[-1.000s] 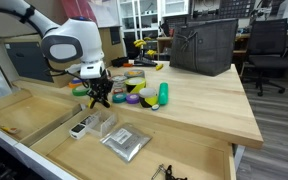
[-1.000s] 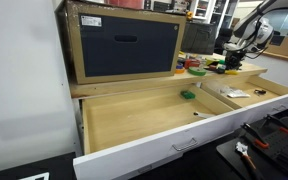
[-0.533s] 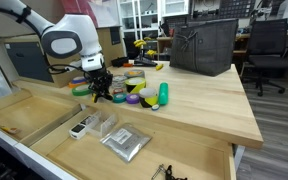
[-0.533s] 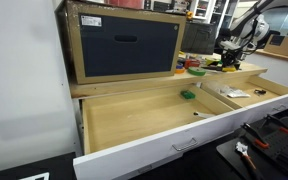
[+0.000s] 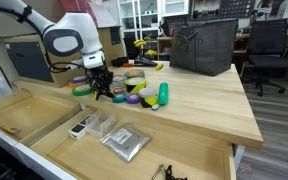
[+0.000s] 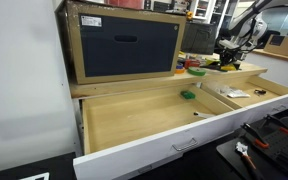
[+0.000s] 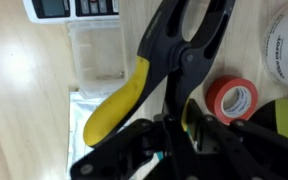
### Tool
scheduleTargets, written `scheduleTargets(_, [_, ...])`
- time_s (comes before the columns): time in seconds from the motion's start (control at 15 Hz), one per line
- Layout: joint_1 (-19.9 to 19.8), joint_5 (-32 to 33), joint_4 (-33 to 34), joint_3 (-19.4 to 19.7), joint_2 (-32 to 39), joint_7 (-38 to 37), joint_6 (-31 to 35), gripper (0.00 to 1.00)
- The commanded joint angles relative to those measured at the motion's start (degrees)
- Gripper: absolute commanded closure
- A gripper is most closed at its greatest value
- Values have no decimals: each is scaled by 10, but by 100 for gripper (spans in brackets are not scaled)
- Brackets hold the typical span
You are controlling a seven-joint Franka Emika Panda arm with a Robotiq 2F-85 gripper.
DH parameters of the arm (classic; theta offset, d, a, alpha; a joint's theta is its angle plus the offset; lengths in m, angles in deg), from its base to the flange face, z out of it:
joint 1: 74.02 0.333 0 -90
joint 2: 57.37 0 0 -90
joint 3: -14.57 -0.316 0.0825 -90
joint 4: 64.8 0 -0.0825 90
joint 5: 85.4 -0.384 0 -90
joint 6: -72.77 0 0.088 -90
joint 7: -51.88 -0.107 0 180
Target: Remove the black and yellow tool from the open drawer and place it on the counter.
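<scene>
Tool (image 7: 179, 55), a black clamp with two yellow handles (image 7: 119, 100), is hanging in the gripper (image 7: 176, 135), out of the drawer (image 5: 44, 125) and over the front edge of the counter (image 5: 199, 105). The jaws are squeezing closed on the tool near its handles, and in the wrist view its black nose is pointing away from the camera. In an exterior view the gripper (image 5: 100, 90) is sitting low, just beside a cluster of tape rolls (image 5: 134, 97) and a green bottle (image 5: 163, 95). I cannot tell whether the tool is touching the wood. In the wrist view a red roll (image 7: 234, 100) is lying just to one side of the tool, with a white roll (image 7: 284, 50) beyond it.

The drawer is standing open in front of the counter. A clear box (image 5: 102, 124), a grey bag (image 5: 124, 142) and a small white device (image 5: 79, 128) are lying in its near compartment. In the wrist view the clear box (image 7: 99, 55) is showing past one yellow handle. A dark grey tote bag (image 5: 202, 45) is standing at the far end of the counter, well apart from the gripper. In the other exterior view the gripper (image 6: 229, 50) is appearing far off and too small to read, and a green item (image 6: 187, 95) is lying in the wide drawer (image 6: 134, 125).
</scene>
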Motion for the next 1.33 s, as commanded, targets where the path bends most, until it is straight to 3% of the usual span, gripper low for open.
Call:
scheduleTargets(0.0, [11, 5, -19, -4, -6, -6, 17, 96])
scheduleTargets(1.0, [75, 46, -37, -1, 13, -33, 91, 96])
scheduleTargets(1.07, [75, 53, -30, 1, 17, -26, 82, 81])
scheduleTargets(1.13, [73, 59, -27, 2, 18, -19, 75, 58])
scheduleTargets(1.27, [61, 66, -28, 3, 13, -4, 70, 53])
